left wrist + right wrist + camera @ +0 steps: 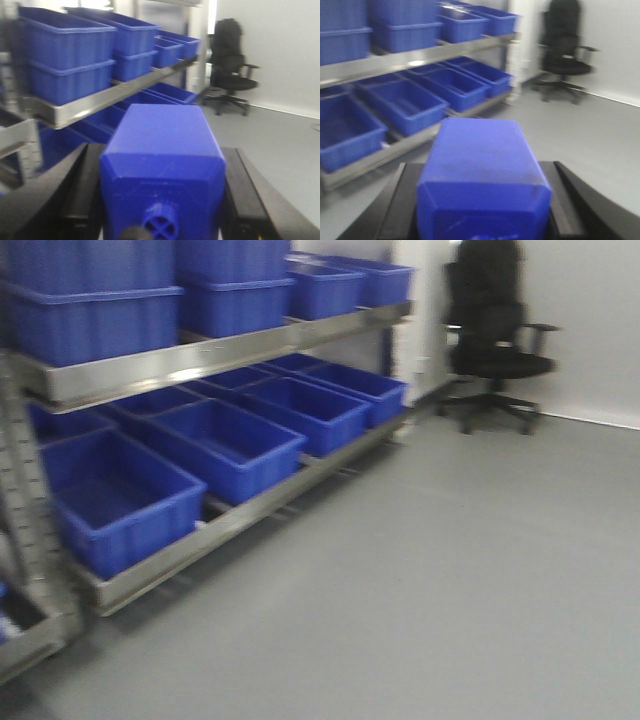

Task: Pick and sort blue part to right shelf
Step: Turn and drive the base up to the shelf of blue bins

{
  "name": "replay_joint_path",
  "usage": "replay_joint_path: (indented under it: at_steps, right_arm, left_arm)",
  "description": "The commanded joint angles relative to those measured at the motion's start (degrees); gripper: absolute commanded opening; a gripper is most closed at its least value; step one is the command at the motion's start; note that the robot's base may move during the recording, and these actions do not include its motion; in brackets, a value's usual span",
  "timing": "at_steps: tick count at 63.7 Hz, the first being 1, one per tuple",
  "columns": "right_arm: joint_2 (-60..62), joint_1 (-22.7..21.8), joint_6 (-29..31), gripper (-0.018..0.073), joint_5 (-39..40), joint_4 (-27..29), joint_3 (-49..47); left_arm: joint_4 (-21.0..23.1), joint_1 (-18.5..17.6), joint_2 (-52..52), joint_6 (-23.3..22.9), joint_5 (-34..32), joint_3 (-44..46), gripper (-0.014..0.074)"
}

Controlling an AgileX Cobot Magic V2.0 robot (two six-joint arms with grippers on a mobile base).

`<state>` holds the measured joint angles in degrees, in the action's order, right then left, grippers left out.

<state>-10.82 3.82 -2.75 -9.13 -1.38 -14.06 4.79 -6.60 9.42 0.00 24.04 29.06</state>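
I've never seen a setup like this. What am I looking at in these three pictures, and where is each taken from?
This is a wheeled robot with two arms, each ending in a two-fingered hand. The front picture looks ahead from its body: a metal shelf rack holding open blue bins on two levels, a grey floor, and a black office chair by the wall. The other two come from cameras on the wrists, looking along each hand. On the left, the left hand grips a blue part between its black fingers. On the right, the right hand grips a second blue part the same way. Everything is blurred, so fine detail is lost.
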Motion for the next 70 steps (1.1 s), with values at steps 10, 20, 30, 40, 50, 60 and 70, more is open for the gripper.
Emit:
replay_joint_path:
  at_steps: [10, 20, 30, 40, 50, 60, 70]
  right_arm:
    - [-0.4, -0.1, 0.3, 0.0396, 5.1, -0.5, -1.8]
    - [-0.4, -0.1, 0.3, 0.0396, 5.1, -0.5, -1.8]
    - [-0.4, -0.1, 0.3, 0.0396, 5.1, -0.5, -1.8]
    - [-0.4, -0.1, 0.3, 0.0396, 5.1, -0.5, -1.8]
    - [-0.4, -0.1, 0.3, 0.0396, 5.1, -0.5, -1.8]
    - [-0.4, -0.1, 0.3, 0.0396, 5.1, -0.5, -1.8]
    - [-0.4, -0.1, 0.3, 0.0396, 5.1, -0.5, -1.8]
  left_arm:
    - [0.3, -0.3, 0.6, 0.0, -5.2, 1.6, 0.0386]
    - [0.3, -0.3, 0.6, 0.0, -5.2, 1.6, 0.0386]
    - [0.3, -0.3, 0.6, 0.0, -5.2, 1.6, 0.0386]
    - [0.3, -0.3, 0.6, 0.0, -5.2, 1.6, 0.0386]
    - [0.3, -0.3, 0.6, 0.0, -5.2, 1.6, 0.0386]
    - [0.3, -0.3, 0.6, 0.0, -5.2, 1.6, 0.0386]
    - [0.3, -0.3, 0.6, 0.0, -5.2, 1.6, 0.0386]
